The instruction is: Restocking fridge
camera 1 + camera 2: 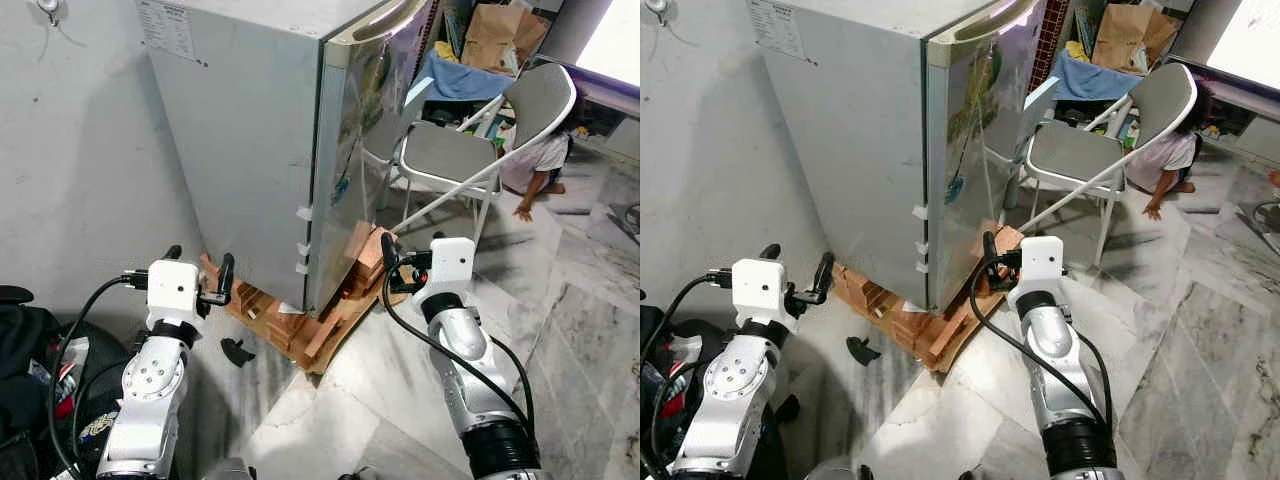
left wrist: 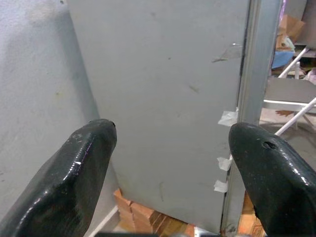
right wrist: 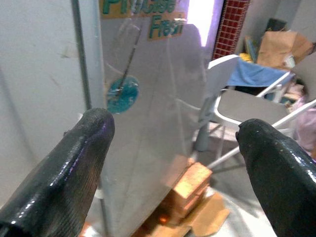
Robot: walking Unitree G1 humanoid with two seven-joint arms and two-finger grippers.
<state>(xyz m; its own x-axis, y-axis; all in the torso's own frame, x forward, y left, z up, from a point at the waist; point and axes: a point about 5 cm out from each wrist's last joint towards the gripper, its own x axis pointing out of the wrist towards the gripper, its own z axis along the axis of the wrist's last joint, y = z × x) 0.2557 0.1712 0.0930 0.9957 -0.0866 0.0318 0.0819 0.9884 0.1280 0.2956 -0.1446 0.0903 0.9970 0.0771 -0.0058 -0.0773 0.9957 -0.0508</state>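
The fridge [image 1: 270,150] is seen closed, standing on bricks [image 1: 290,325] and flattened cardboard [image 1: 335,335] against the wall [image 1: 70,170], with a folding chair [image 1: 470,150] just beyond its door side and a person [image 1: 535,165] seated on the floor further behind that chair. Both grippers are held spread and empty: the left gripper [image 1: 200,275] is raised beside the fridge's grey side panel, and the right gripper [image 1: 400,262] is raised near the lower corner of the door. No goods to be stocked are carried. The door probably has to be opened first; the right gripper would best be brought to the door's free edge, and room for the swing should be kept clear of the chair.
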